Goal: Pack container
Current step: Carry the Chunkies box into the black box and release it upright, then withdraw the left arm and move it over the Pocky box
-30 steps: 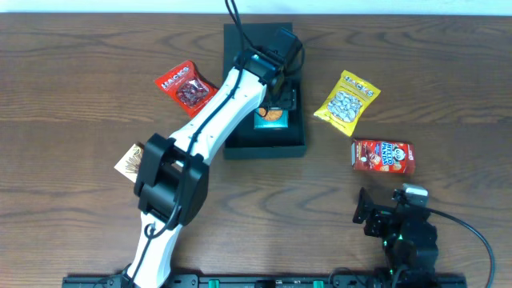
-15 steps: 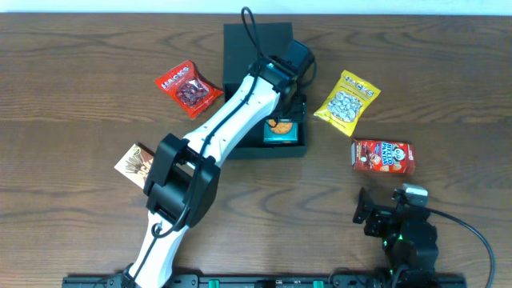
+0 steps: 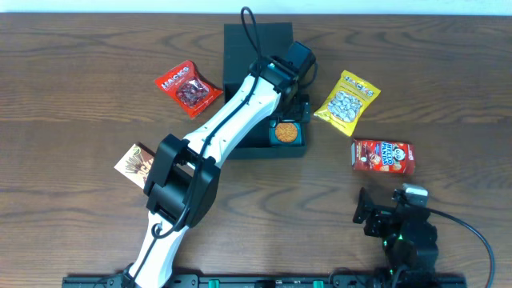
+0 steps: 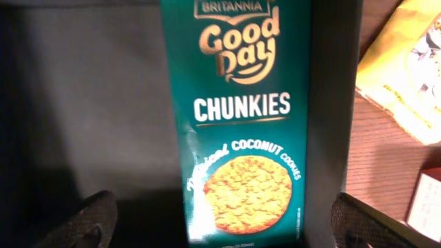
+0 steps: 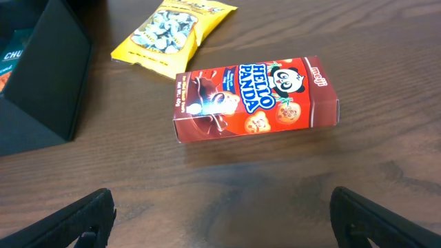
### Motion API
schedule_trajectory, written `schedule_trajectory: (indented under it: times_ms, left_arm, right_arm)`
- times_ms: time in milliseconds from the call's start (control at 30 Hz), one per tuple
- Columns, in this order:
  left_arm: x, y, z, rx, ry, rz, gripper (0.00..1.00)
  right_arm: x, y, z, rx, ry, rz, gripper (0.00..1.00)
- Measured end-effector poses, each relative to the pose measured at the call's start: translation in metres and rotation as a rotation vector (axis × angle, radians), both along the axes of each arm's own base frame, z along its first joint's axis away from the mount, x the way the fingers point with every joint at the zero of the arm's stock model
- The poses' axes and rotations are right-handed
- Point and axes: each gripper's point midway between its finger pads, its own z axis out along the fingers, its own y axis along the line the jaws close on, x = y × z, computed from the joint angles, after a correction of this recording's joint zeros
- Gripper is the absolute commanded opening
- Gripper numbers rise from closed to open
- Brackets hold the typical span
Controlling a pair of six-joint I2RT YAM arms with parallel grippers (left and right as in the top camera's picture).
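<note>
The dark teal-green container stands open at the table's back middle, its flap lid lying behind it. A teal "Chunkies" cookie box lies flat inside against the right wall, and fills the left wrist view on the container floor. My left gripper hovers over it, open and empty, with its fingertips spread wide on either side. My right gripper is open and empty low over the table at the front right.
A red Hello Panda box lies right of the container, close ahead of the right gripper. A yellow snack pack lies behind it. A red Hacks pack and a brown pack lie to the left.
My left arm moved slightly and released the cookie box in the container. The box now lies flat by the right wall and the jaws stand open above it. The right arm has not moved.
</note>
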Motion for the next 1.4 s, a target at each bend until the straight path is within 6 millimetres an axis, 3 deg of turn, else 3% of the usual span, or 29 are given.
schedule_trajectory:
  times_ms: [100,167,433,533,600,700,900,1033,1167,1200,1267,1400]
  left_arm:
    - [0.004,0.01,0.004,0.048,-0.021,0.013,0.5]
    - [0.004,0.02,0.004,0.092,-0.022,0.023,0.35]
    - [0.001,0.067,0.003,0.223,0.025,0.119,0.36]
    - [-0.002,0.1,0.015,0.245,0.061,0.235,0.36]
    - [0.001,0.121,0.033,0.236,0.048,0.3,0.35]
    - [0.004,0.157,0.076,0.194,-0.008,0.399,0.36]
    - [-0.019,0.216,0.156,0.113,-0.132,0.555,0.36]
    - [-0.043,0.236,0.166,0.082,-0.181,0.612,0.4]
    - [-0.074,0.261,0.146,0.073,-0.184,0.69,0.47]
    - [-0.083,0.268,0.139,0.071,-0.182,0.717,0.64]
    - [-0.099,0.279,0.124,0.071,-0.174,0.767,0.8]
    - [-0.12,0.289,0.093,0.075,-0.135,0.829,0.98]
  right_arm:
    - [0.0,0.0,0.0,0.0,0.0,0.0,0.99]
    - [0.0,0.0,0.0,0.0,0.0,0.0,0.99]
    - [0.0,0.0,0.0,0.0,0.0,0.0,0.99]
    - [0.0,0.0,0.0,0.0,0.0,0.0,0.99]
    - [0.0,0.0,0.0,0.0,0.0,0.0,0.99]
    - [0.0,0.0,0.0,0.0,0.0,0.0,0.99]
    - [0.0,0.0,0.0,0.0,0.0,0.0,0.99]
    - [0.0,0.0,0.0,0.0,0.0,0.0,0.99]
    - [0.0,0.0,0.0,0.0,0.0,0.0,0.99]
    - [0.0,0.0,0.0,0.0,0.0,-0.001,0.99]
    - [0.0,0.0,0.0,0.0,-0.001,0.001,0.99]
    - [0.0,0.0,0.0,0.0,0.0,0.0,0.99]
